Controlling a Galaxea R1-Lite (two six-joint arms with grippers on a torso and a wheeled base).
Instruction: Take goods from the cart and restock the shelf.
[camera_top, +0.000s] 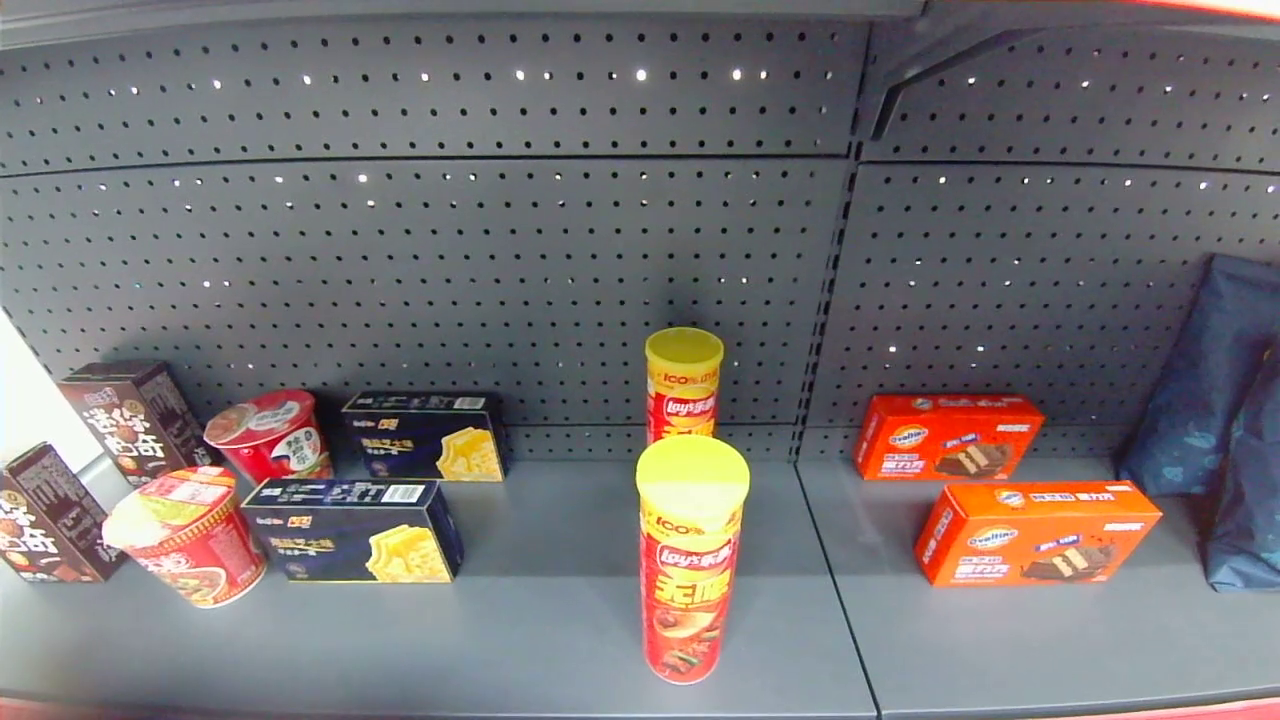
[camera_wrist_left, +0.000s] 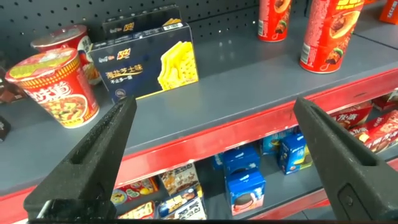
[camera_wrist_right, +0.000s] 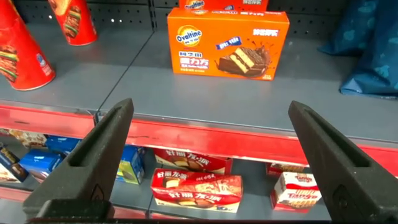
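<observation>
The grey shelf (camera_top: 560, 620) carries two yellow-lidded red chip cans (camera_top: 690, 560) in the middle, one behind the other. Two orange boxes (camera_top: 1035, 530) lie to their right. On their left are two dark blue boxes (camera_top: 355, 530) and two red cup noodles (camera_top: 190, 545). My left gripper (camera_wrist_left: 214, 102) is open and holds nothing, in front of the shelf's red edge, facing a dark blue box (camera_wrist_left: 149, 62) and a cup noodle (camera_wrist_left: 56, 87). My right gripper (camera_wrist_right: 211, 106) is open with nothing in it, before the shelf edge below an orange box (camera_wrist_right: 227, 43).
Brown boxes (camera_top: 45, 515) stand at the far left and dark blue bags (camera_top: 1220, 400) lean at the far right. A perforated back panel (camera_top: 500, 250) closes the shelf behind. A lower shelf holds blue packs (camera_wrist_left: 245, 186) and red boxes (camera_wrist_right: 196, 190).
</observation>
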